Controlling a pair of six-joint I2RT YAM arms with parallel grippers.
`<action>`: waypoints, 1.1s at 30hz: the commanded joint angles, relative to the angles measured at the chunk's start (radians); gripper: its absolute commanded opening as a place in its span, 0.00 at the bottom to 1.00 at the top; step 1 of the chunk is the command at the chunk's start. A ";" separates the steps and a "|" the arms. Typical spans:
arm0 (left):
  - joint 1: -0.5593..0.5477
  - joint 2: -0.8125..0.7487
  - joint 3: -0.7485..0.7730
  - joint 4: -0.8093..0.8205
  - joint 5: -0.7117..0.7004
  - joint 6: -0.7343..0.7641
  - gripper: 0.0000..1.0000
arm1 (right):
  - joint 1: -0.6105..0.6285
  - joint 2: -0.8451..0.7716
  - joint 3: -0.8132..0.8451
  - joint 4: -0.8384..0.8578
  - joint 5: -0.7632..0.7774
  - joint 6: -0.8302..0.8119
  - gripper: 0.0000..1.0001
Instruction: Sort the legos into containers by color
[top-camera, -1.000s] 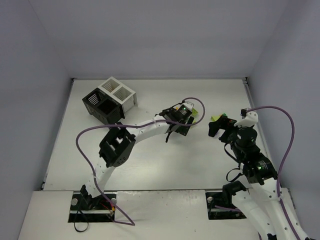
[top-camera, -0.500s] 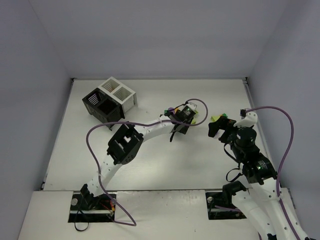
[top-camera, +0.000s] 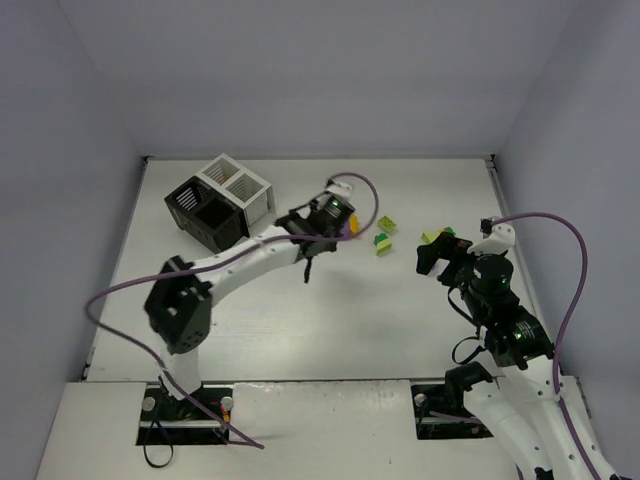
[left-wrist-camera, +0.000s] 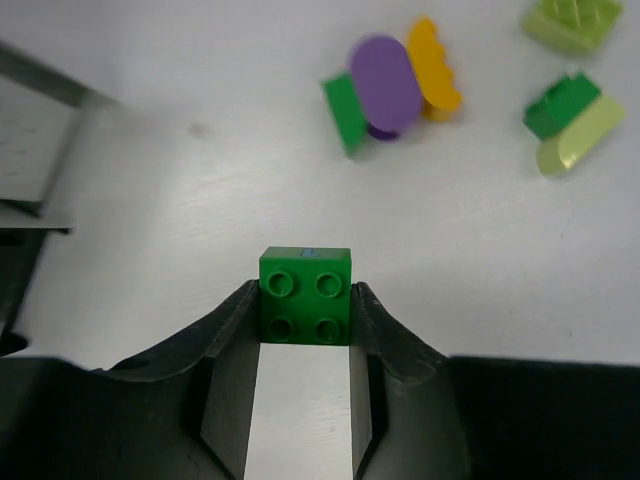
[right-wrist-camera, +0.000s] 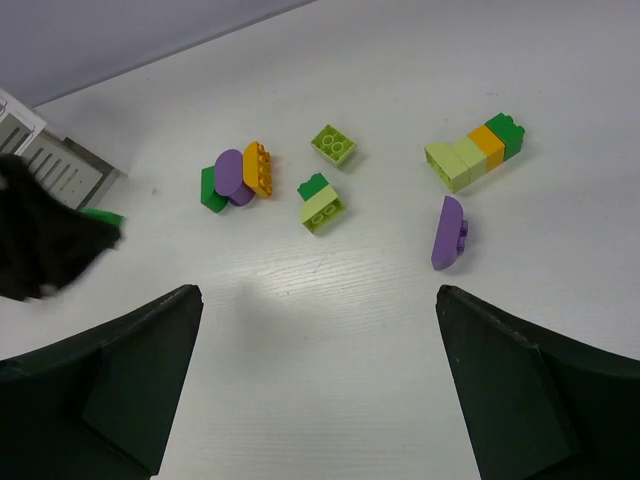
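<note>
My left gripper (left-wrist-camera: 305, 302) is shut on a dark green four-stud lego (left-wrist-camera: 305, 293), held above the white table. In the top view the left gripper (top-camera: 303, 236) hangs just right of the containers (top-camera: 220, 200), a cluster of two black and two white slatted bins. Behind it lies a purple, orange and green lego cluster (left-wrist-camera: 390, 80). A green-and-lime pair (left-wrist-camera: 568, 122) and a lime brick (left-wrist-camera: 570, 22) lie farther right. My right gripper (right-wrist-camera: 315, 290) stands open over bare table, near a purple piece (right-wrist-camera: 448, 232) and a lime-orange-green row (right-wrist-camera: 475, 150).
A white bin's wall (left-wrist-camera: 30, 140) shows at the left edge of the left wrist view. The table (top-camera: 300, 320) is enclosed by tall pale walls on the left, back and right. A purple cable (top-camera: 130, 290) loops from the left arm.
My left gripper has closed on the dark green lego and swung left, away from the pile and toward the bins. The right arm has not moved.
</note>
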 joint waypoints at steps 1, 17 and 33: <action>0.122 -0.253 -0.064 -0.029 -0.088 -0.032 0.11 | 0.006 0.004 0.008 0.059 0.005 0.010 1.00; 0.598 -0.312 -0.063 -0.119 0.031 0.020 0.15 | 0.006 -0.019 0.001 0.058 0.004 0.010 1.00; 0.639 -0.260 -0.077 -0.072 0.105 0.030 0.47 | 0.006 -0.006 0.001 0.056 0.004 0.010 1.00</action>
